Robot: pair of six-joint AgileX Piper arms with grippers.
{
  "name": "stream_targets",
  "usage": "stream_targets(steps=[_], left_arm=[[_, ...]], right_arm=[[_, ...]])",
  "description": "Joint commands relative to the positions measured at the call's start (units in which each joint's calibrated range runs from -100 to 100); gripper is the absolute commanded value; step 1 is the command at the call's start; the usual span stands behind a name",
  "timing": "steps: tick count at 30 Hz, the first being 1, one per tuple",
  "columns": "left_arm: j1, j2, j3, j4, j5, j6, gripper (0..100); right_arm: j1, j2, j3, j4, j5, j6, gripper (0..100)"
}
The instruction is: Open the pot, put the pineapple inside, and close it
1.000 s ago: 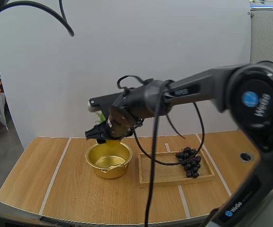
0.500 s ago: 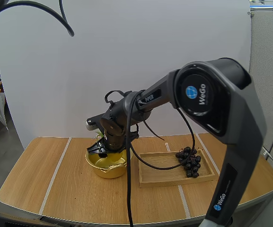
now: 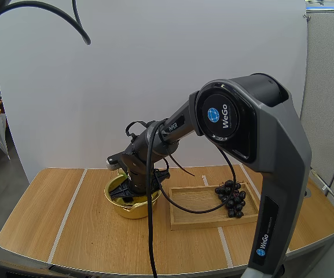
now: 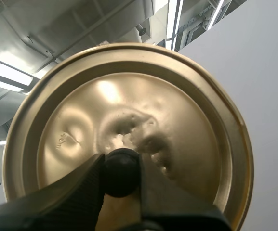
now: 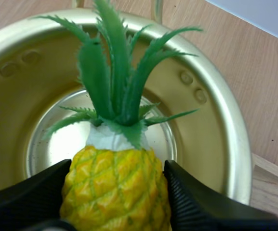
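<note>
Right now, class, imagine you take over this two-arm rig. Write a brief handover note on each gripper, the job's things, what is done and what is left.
The left gripper is shut on the black knob of the round golden metal lid, held off the pot.
The right gripper is shut on the yellow pineapple with green leaves, in the mouth of the open golden metal pot.
Done: pot opened.
Left: release the pineapple inside, withdraw, set the lid on.
</note>
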Motion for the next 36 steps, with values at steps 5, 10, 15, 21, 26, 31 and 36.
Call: stream_targets(steps=[5,10,15,21,26,31,36], left_arm=[[-0.11,-0.4,-0.3,0.2,-2.6,-0.6,0],[-0.11,-0.4,-0.3,0.2,-2.6,-0.6,0],[-0.11,-0.4,-0.3,0.2,-2.6,-0.6,0],[-0.11,-0.4,-0.3,0.2,-2.6,-0.6,0],[-0.11,-0.4,-0.3,0.2,-2.6,-0.6,0],[-0.11,-0.4,-0.3,0.2,-2.6,-0.6,0],[-0.11,-0.4,-0.3,0.2,-2.6,-0.6,0]], right_arm=[[0.0,-0.1,-0.3,2.7,2.5,-2.3,100],[0.0,-0.5,-0.3,2.6,3.8,-2.6,100],[0.0,-4.6,-0.3,2.5,4.1,-2.7,100],[0.0,-14.9,-0.3,2.5,5.5,-2.8,100],[0.0,-23.1,-0.3,2.5,9.8,-4.0,100],[0.0,-31.2,1.4,1.5,12.4,-4.0,100],[0.0,-40.2,6.2,1.2,12.4,-5.1,100]])
